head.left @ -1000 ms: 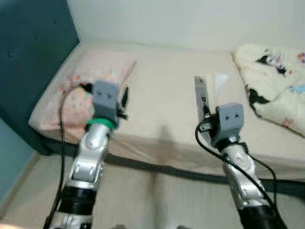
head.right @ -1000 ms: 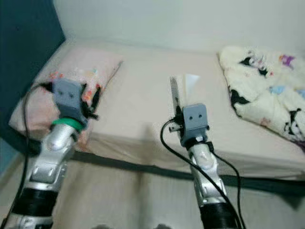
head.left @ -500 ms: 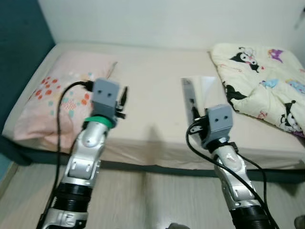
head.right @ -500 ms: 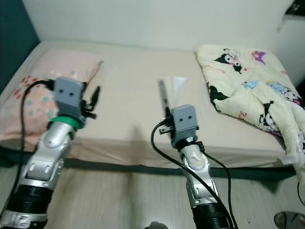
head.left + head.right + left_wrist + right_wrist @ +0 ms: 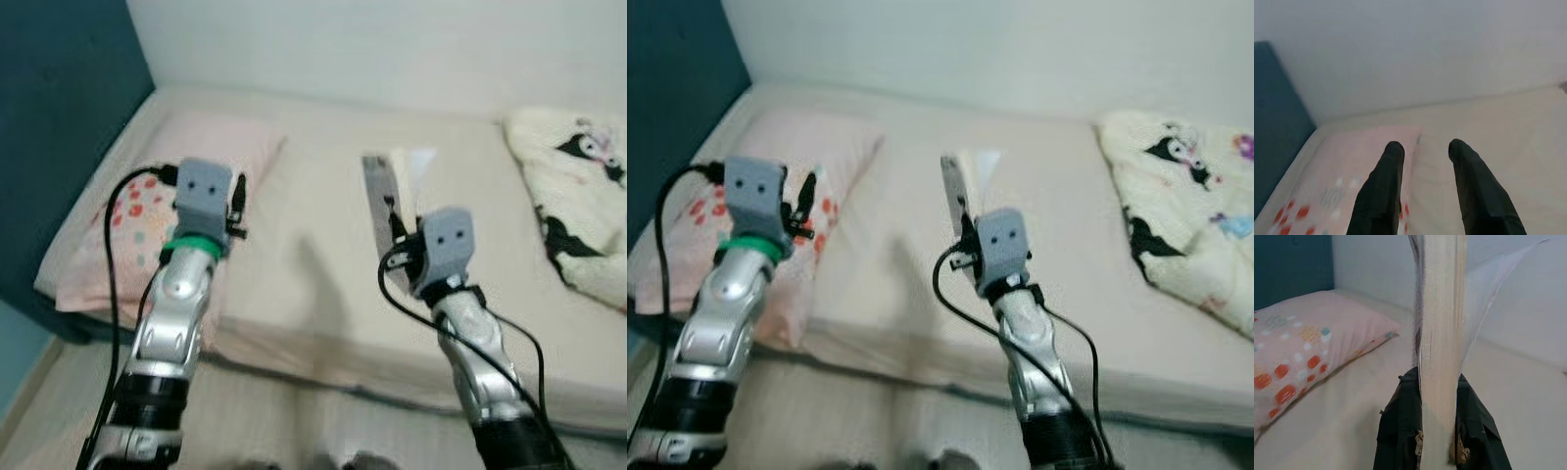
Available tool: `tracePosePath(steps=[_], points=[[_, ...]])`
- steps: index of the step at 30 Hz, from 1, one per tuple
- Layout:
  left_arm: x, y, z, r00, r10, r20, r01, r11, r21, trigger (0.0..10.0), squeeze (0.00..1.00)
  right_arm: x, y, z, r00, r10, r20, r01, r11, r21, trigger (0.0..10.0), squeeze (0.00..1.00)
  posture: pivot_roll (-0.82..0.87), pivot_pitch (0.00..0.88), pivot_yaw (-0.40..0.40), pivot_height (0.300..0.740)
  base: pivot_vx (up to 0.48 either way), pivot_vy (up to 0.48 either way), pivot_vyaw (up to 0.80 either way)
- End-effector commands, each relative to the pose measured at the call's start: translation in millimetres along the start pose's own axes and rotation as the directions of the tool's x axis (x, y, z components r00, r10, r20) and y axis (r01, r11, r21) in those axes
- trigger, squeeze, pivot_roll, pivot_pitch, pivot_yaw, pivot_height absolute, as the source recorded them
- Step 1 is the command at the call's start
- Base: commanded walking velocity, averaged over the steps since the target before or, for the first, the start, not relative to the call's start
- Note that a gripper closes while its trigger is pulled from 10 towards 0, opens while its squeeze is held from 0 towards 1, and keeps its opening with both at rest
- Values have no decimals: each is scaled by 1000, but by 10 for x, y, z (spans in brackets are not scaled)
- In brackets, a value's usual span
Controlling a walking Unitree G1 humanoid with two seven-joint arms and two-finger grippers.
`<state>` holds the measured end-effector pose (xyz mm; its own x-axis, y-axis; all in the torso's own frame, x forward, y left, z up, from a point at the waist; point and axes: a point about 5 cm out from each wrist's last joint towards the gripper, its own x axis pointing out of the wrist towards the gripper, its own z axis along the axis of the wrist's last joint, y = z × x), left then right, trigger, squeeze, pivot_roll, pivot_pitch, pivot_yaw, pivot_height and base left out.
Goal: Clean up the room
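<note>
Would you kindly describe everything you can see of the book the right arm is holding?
The book is thick and pale, its page edges cream, with a loose, glossy, translucent cover leaf fanning off one side. It stands upright, edge toward the wrist camera, its lower end clamped in the right end effector, one black finger on each side. It is held in the air above the beige mattress, touching nothing else visible.

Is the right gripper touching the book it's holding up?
Touching. In the right wrist view, the right gripper has both black fingers pressed against the sides of the book.
</note>
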<state>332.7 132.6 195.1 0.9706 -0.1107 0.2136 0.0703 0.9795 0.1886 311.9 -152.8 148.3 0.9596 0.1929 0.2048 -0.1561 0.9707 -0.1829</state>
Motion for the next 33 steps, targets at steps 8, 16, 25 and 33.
tracePosePath(steps=[8, 16, 25, 33], points=[[-21, -72, -8, 999, -40, -1, 40, 999, -31, 10000, 0, -21, 11, 67, 999, 26, 44, -29, 997, 76, 10000, 0, -76, 0, 49, 723, 166, 0, 0], [-95, -138, -44, 994, -109, 3, 109, 994, -27, 10000, 0, -37, -10, -33, 1000, -10, -12, 13, 974, 227, 10000, 0, -76, 0, 47, 723, 0, 0, 0], [-122, -164, -78, 992, -128, -6, 128, 992, -19, 10000, 0, -53, -24, -122, 998, -43, -52, 58, 938, 343, 10000, 0, -76, 0, 51, 723, 0, 0, 0], [-245, -177, -349, 992, -90, -89, 92, 996, 14, 10000, 0, -7, 130, -266, 995, -29, -97, 72, 873, 482, 10000, 0, -74, 0, 61, 704, 0, 0, 0]])
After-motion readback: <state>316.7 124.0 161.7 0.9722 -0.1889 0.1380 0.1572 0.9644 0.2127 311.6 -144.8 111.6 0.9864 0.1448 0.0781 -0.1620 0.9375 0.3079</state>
